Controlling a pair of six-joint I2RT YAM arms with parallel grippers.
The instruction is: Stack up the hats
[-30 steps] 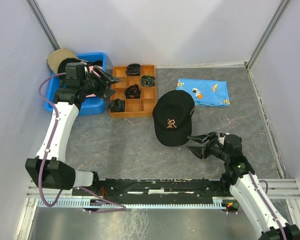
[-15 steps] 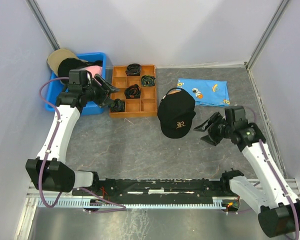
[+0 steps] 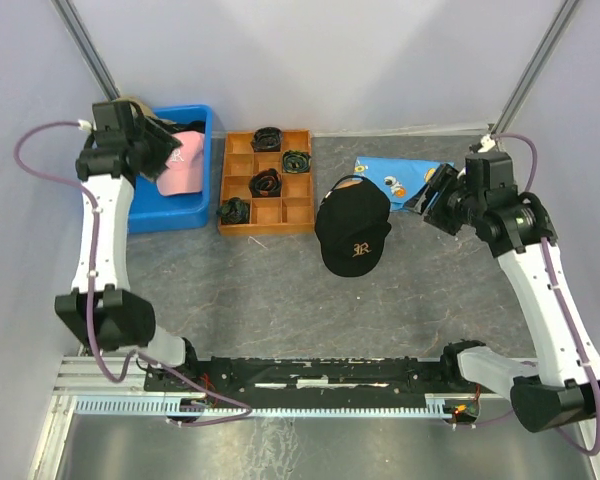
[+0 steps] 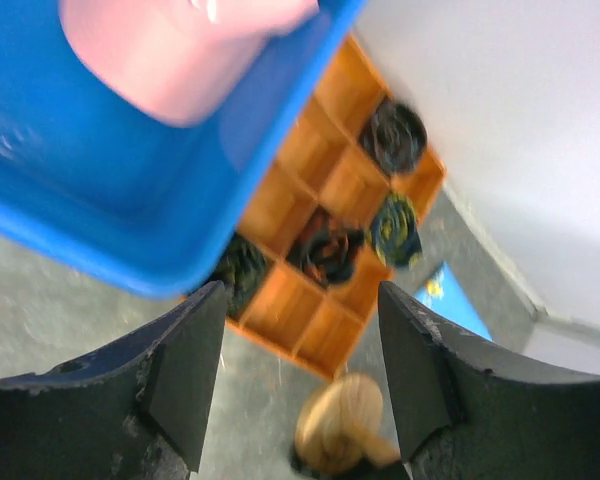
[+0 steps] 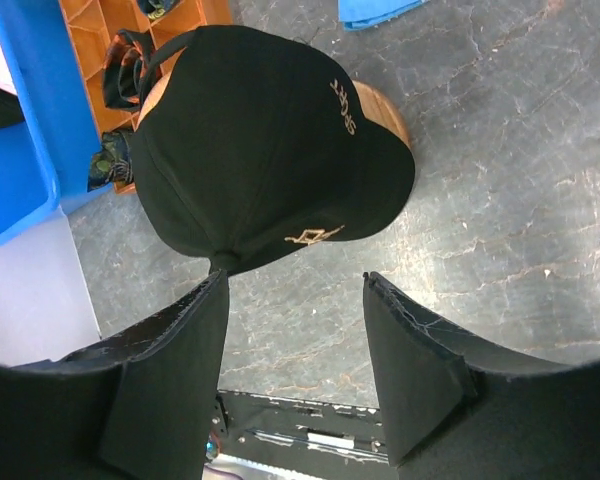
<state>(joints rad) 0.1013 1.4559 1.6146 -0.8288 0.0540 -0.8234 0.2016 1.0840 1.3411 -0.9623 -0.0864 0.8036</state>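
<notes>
Sitting on a wooden stand (image 5: 385, 108), the black cap (image 3: 355, 232) anchors the stack (my reading); left gripper (image 4: 300, 330) and right gripper (image 5: 295, 290) both gape empty.

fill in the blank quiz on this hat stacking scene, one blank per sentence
1. The pink hat lies inside the ____ bin.
2. The divided tray holds ____ coiled bundles.
3. The hat out on the table is ____ in colour.
4. The left tool and the right tool both stand ____, holding nothing.

Missing words: blue; four; black; open.
</notes>
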